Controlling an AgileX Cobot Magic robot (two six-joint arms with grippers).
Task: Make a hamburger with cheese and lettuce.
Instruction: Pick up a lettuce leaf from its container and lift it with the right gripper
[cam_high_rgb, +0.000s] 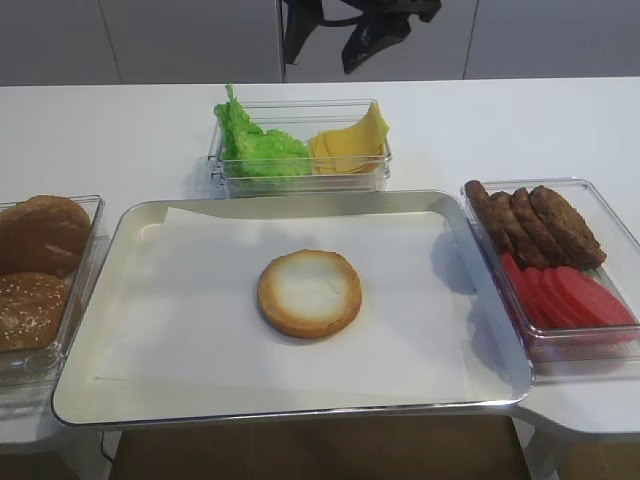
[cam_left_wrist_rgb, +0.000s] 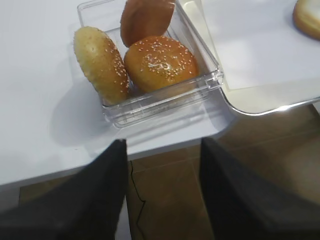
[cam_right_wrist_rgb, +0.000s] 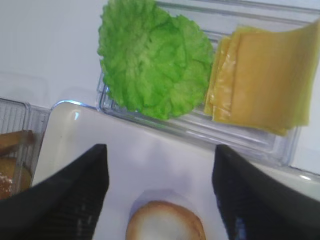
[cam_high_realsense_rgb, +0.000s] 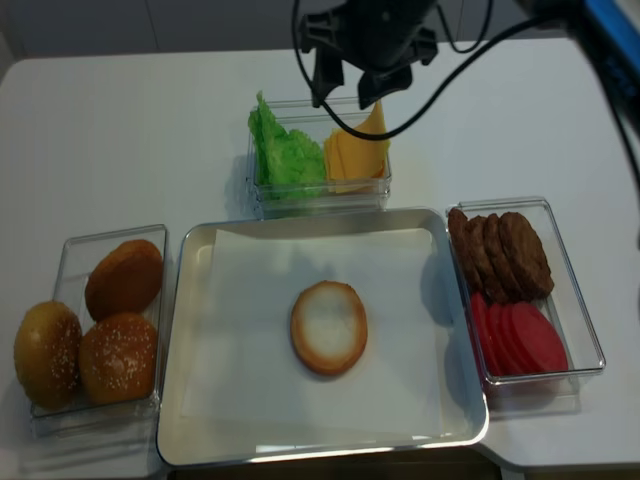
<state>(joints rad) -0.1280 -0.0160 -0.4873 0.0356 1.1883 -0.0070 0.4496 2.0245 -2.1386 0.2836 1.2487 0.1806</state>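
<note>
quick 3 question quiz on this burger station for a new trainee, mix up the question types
1. True or false: the bun half on the tray already has cheese on it.
2. Which shares a bin with the lettuce? A) tomato slices B) cheese C) meat patties
3. Fill in: the right gripper hangs over the lettuce and cheese bin with its jaws ____.

Key
1. False. The cut face is bare.
2. B. The tomato slices and meat patties share the bin to the tray's right.
3. Open, holding nothing.
</note>
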